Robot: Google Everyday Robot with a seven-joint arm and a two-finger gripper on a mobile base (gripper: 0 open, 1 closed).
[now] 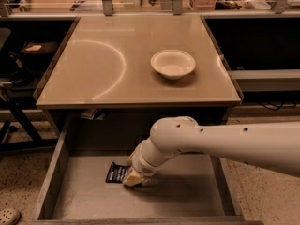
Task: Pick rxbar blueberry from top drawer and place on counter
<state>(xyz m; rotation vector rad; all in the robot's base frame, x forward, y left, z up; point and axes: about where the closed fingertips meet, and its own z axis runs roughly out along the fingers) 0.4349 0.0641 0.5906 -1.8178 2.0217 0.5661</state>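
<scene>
rxbar blueberry (116, 172) lettering unreadable, end effector (132, 178) at its right end

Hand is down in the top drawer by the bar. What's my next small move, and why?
Probably finish closing the fingers on the rxbar blueberry and secure a grip before any lift. The hand sits low in the top drawer, over the bar's right end, while the bar lies flat on the drawer floor. A raise toward the counter should wait until then.

Upright white bowl (173, 63); pale shoe (8, 215) lower left
</scene>
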